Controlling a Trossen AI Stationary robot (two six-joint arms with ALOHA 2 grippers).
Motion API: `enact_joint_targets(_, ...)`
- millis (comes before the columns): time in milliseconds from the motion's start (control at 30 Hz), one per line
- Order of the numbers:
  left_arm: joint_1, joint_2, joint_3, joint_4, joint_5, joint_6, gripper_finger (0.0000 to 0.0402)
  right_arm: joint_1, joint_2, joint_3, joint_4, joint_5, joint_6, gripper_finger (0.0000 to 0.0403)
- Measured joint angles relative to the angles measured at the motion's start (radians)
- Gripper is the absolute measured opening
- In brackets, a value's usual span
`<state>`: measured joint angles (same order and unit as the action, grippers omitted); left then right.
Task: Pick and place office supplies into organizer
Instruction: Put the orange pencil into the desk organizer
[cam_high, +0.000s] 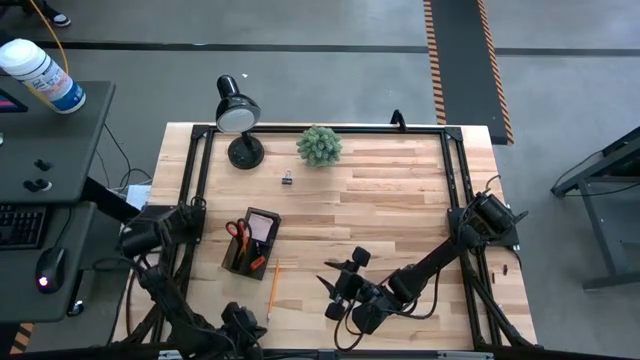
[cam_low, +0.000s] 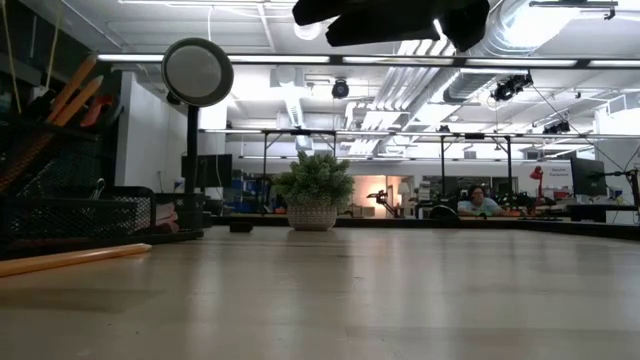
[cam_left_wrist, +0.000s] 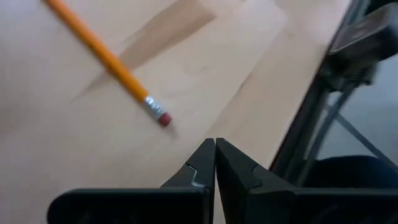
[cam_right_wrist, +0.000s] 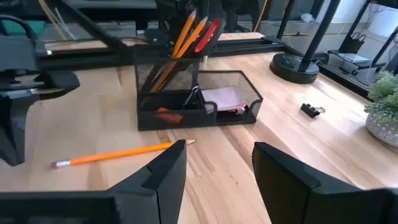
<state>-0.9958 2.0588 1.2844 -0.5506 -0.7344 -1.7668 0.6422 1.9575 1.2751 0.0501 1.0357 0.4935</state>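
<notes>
Organizer (cam_high: 250, 242) on the bench (cam_high: 400, 200) already has scissors, pencils, sticky notes; one pencil (cam_high: 272, 285) beside it and the binder clip (cam_high: 287, 179) remain. My left hand (cam_left_wrist: 215, 163) is pinched empty; right hand (cam_right_wrist: 217, 163) open, empty.

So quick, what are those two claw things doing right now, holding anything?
Left gripper: shut, empty, beside the pencil.
Right gripper: open, empty, facing the organizer.

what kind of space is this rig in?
Probably a robotics lab or open workshop floor: exposed ceiling ducts and strip lights, hazard-striped floor tape, more benches and a seated person beyond the wooden table.
</notes>
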Motion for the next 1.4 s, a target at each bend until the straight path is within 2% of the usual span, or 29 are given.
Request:
enact_joint_targets(333,0.0,0.117,0.142,-0.189,0.038,-0.175,0.0,0.0,0.0,0.0,-0.01,-0.046,-0.004,0.0164)
enact_joint_targets(767,0.001,0.203,0.298,-0.441,0.034,-0.289,0.0,0.0,0.0,0.0,-0.027,-0.045,-0.03,0.0164)
enact_joint_targets(1067,0.001,0.221,0.346,-0.472,-0.053,-0.307,0.0,0.0,0.0,0.0,-0.04,-0.038,-0.025,0.0157)
enact_joint_targets(1400,0.001,0.22,0.337,-0.484,-0.024,-0.326,0.0,0.0,0.0,0.0,-0.04,-0.043,-0.023,0.0169)
